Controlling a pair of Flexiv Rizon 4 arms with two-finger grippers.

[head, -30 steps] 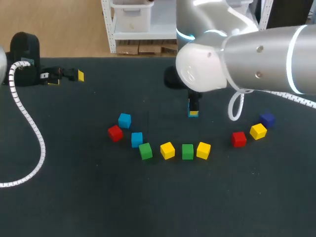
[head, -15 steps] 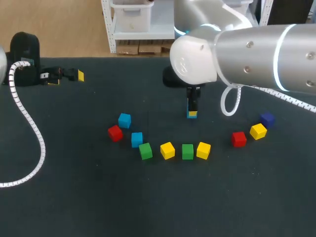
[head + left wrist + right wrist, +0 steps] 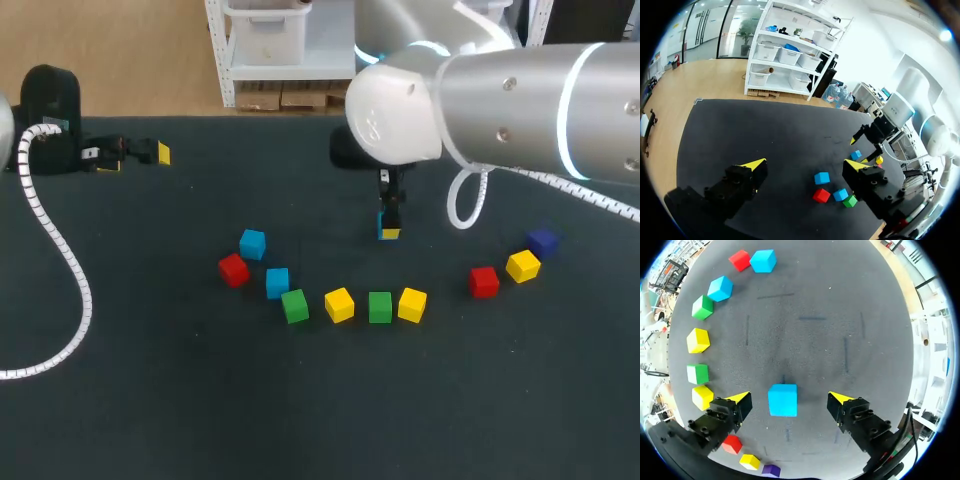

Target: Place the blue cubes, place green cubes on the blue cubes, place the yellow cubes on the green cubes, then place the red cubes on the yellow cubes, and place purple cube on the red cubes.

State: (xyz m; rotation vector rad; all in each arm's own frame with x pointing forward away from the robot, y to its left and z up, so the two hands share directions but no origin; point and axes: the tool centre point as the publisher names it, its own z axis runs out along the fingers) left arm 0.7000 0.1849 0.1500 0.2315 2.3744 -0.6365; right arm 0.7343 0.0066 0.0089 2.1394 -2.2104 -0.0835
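My right gripper stands open just above a blue cube resting on the black table. In the right wrist view that blue cube lies between the yellow fingertips, with a gap on each side. In front of it runs an arc of cubes: blue, red, blue, green, yellow, green, yellow, red, yellow and purple. My left gripper rests open and empty at the far left.
A white ribbed cable loops over the table's left side. The left wrist view shows the right gripper over the placed blue cube, beyond its own open gripper.
My right gripper has opened and let go of the blue cube, which now sits on the table. The left arm has not moved.
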